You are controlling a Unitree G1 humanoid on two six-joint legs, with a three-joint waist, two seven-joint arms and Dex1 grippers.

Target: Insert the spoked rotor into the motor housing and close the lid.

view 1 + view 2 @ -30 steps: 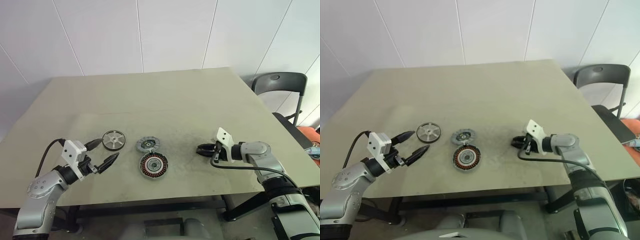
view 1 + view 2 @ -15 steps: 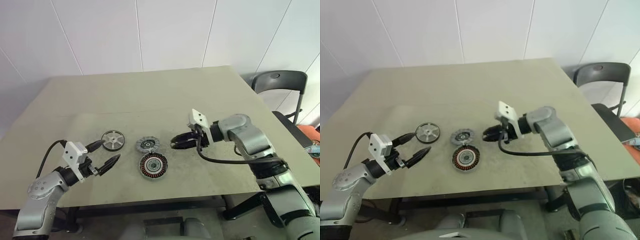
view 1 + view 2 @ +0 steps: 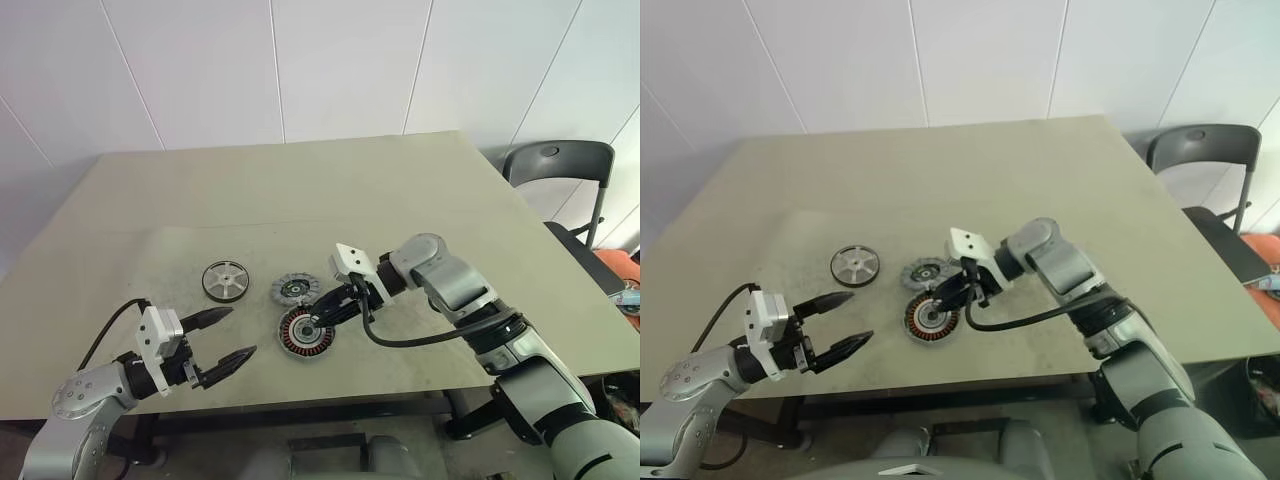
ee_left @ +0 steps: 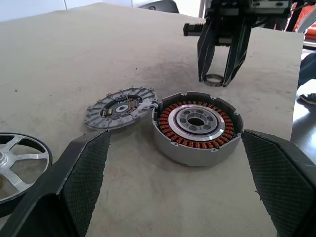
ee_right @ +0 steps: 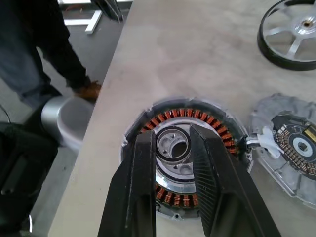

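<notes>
The motor housing (image 3: 300, 340), a silver-grey cup with copper windings, sits near the table's front middle. The ribbed grey lid (image 3: 294, 289) lies flat just behind it, touching its rim. Left of both lies the spoked rotor (image 3: 226, 280). My right gripper (image 3: 322, 316) hangs just above the housing's hub, shut on a small metal ring (image 5: 174, 144). My left gripper (image 3: 240, 331) hovers open and empty near the front edge, a little in front of the rotor and left of the housing (image 4: 196, 126).
A dark chair (image 3: 555, 165) stands off the table's right side. Beyond the table's front edge (image 5: 106, 98), the right wrist view shows a person's dark clothing (image 5: 44, 49).
My right arm swung left from the table's right side to above the housing, still shut. My left gripper drew back toward the front edge, away from the rotor.
</notes>
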